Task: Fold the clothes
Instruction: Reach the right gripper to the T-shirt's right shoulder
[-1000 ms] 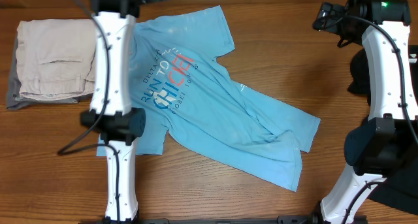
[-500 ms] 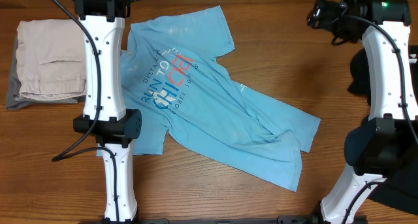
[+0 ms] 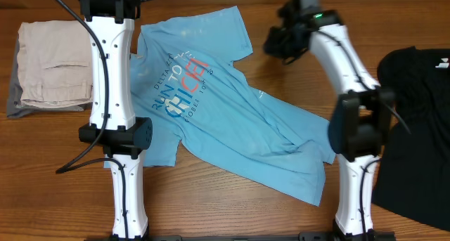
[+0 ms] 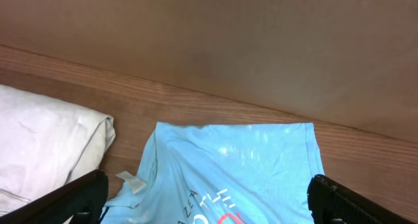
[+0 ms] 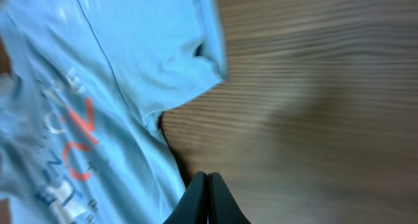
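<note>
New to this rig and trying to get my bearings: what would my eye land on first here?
A light blue T-shirt with lettering sprawls rumpled and diagonal across the middle of the wooden table. A folded beige stack sits at the left edge, a black garment at the right. The right gripper, shut, hangs over bare wood beside the shirt's sleeve.

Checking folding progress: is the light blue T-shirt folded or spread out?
Spread out: the T-shirt lies open and rumpled on the table, chest lettering and a sleeve showing.
</note>
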